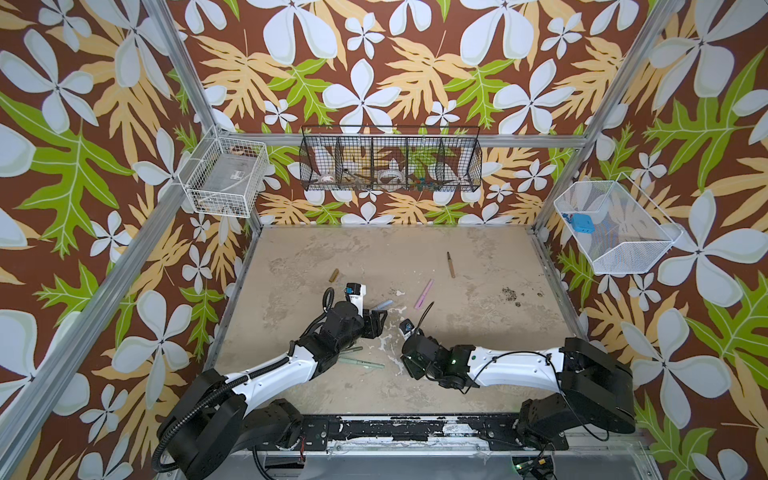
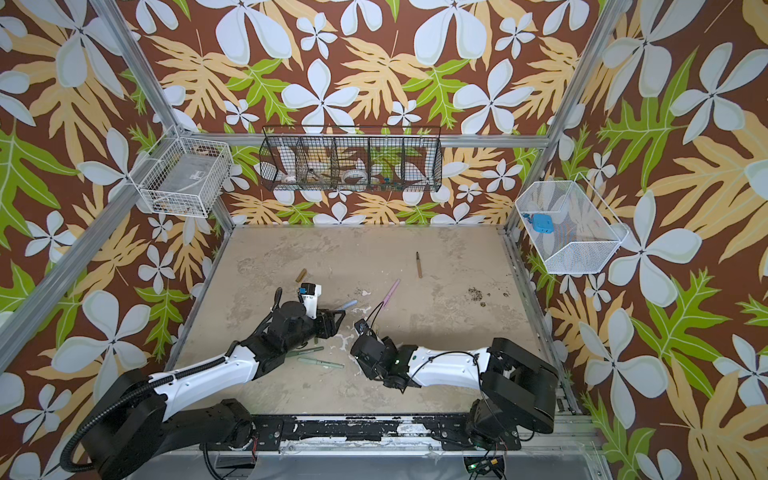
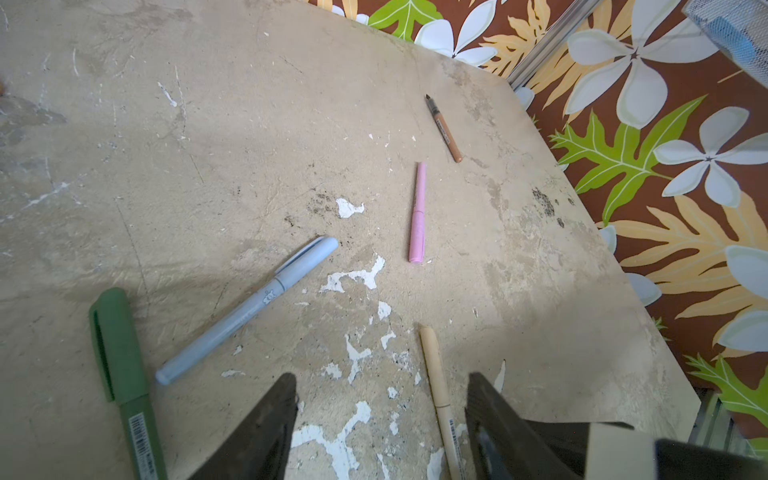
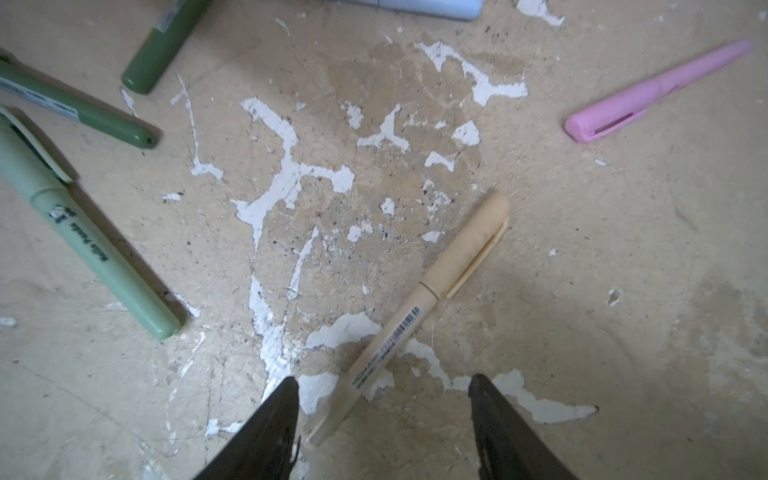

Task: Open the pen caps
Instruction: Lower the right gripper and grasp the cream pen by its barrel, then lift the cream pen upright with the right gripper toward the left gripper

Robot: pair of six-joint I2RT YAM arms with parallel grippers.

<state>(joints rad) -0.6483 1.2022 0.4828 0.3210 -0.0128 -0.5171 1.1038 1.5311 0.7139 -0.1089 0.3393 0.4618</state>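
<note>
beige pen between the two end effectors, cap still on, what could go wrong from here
1. The left end effector and right end effector are both open. The beige pen lies loose on the table, slanted across the right one's gap, so closing may nudge or roll it instead of gripping it.
2. The green pens lie close beside the left arm; a low sweep could scatter them.

No wording I can read outright. Through my right wrist camera, the light green pen [image 4: 89, 249] carries dark lettering and a small figure, too blurred to make out. The beige pen [image 4: 415, 311] bears a barcode with tiny print beside it. Through my left, the dark green pen [image 3: 124, 374] shows a barcode, and the light blue pen [image 3: 249, 309] shows a small figure and faint print.
</note>
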